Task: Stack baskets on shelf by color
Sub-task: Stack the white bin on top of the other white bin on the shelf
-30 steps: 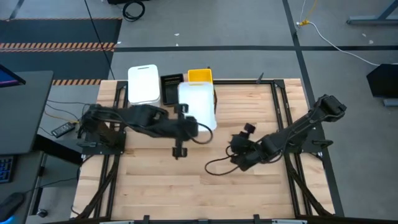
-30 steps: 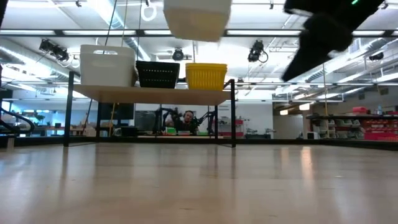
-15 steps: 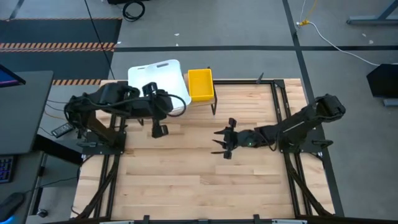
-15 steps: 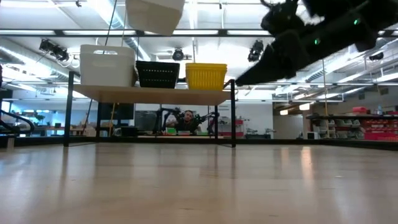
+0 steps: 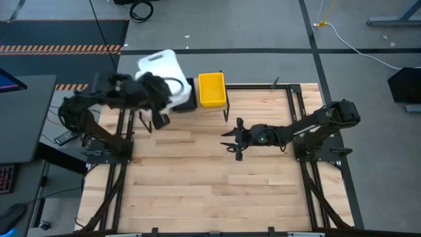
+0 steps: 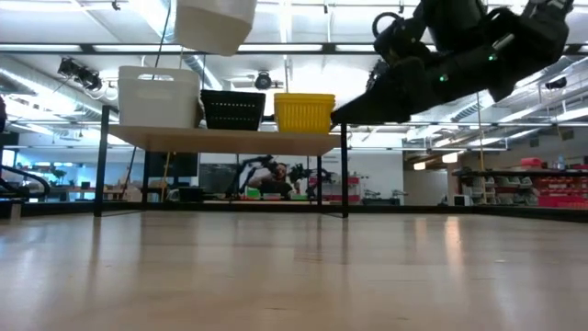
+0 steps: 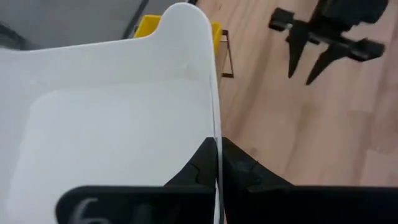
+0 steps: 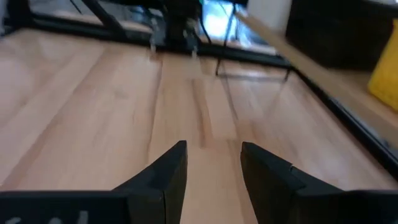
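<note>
White basket held aloft over the shelf's left end

The left gripper [image 7: 217, 163], jaws pinched on the rim of a plain white basket [image 5: 159, 68], holds it just above the white stack [image 6: 158, 96] at the shelf's [image 6: 225, 139] left end, apparently tilted; black [image 6: 232, 109] and yellow [image 6: 304, 111] baskets sit rightward. The right gripper [image 5: 235, 137], jaws open and empty, waits mid-worktop.

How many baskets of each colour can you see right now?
White baskets: 2, one on the shelf at, one held up in the left pincer at
Black baskets: 1
Yellow baskets: 1
Total: 4
</note>
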